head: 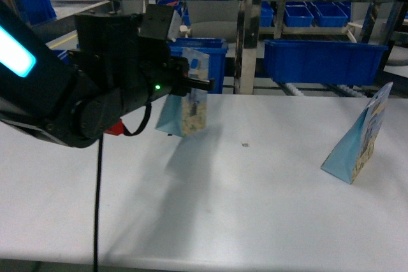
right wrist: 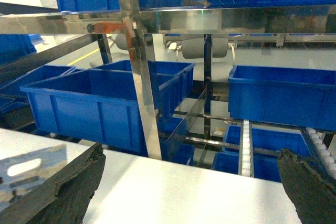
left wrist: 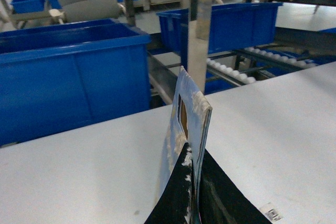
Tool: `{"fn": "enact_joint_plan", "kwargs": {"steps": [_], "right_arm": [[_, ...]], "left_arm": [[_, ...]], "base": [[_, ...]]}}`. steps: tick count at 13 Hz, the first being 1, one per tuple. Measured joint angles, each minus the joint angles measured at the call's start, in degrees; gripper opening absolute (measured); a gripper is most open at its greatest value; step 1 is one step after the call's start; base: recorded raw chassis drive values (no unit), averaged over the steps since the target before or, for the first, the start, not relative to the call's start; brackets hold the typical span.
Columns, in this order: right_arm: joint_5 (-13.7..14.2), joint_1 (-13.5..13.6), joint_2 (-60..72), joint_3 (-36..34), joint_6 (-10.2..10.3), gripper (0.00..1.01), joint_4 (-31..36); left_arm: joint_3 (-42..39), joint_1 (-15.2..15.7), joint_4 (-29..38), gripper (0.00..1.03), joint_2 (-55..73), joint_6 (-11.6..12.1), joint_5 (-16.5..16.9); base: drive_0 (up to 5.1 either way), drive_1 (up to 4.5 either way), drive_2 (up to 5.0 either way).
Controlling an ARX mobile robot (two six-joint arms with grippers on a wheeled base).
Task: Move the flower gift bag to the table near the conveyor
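While our left gripper (head: 191, 84) is pressed together partway down the flower gift bag (head: 189, 109), the bag stands upright in the fingers, and that vertical line is what the coming move turns on. In the head view the bag's long axis runs top to bottom, its handle end up above the grip and its wider base pointing at the table (head: 255, 195). Whether the base is already touching the white surface or hanging just above it we cannot tell from this angle, though the shadow beneath it sits close. The left wrist view shows the same thing from behind: the bag's thin upper edge with its cut-out handle slot stands upright above our dark fingers (left wrist: 220, 198), with the tabletop spread out on both sides. Beyond the bag lie the conveyor (head: 248, 42) with its steel upright and rollers, and the blue bins (head: 322, 62) on it, so the bag is over the far part of the table, near the conveyor. We judge that the remaining travel is downward, with the left arm plainly the nearer one. Our right gripper (right wrist: 189, 182) is spread wide and holds nothing. A second bag (head: 360, 138) stands on the table to the right, well apart.
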Motion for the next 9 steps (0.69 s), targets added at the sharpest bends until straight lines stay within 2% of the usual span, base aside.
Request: {"fn": "enact_joint_plan", "kwargs": {"steps": [1, 2, 5, 9], "right_arm": [[0.0, 0.0, 0.0, 0.0, 0.0, 0.98, 0.2], [0.0, 0.0, 0.0, 0.0, 0.0, 0.98, 0.1], [0.0, 0.0, 0.0, 0.0, 0.0, 0.98, 0.1], [0.0, 0.0, 0.0, 0.0, 0.0, 0.98, 0.2]], "left_arm": [[4.3, -0.5, -0.7, 0.02, 2.6, -0.8, 1.6], [3.7, -0.2, 1.6, 0.02, 2.1, -0.8, 1.2], [-5.7, 2.9, 4.5, 0.02, 0.7, 0.6, -2.6], [-6.9, 1.1, 2.9, 0.02, 0.7, 0.8, -3.2]], "base": [[0.0, 0.00, 0.0], [0.0, 0.00, 0.0], [0.0, 0.00, 0.0], [0.0, 0.00, 0.0]]}}
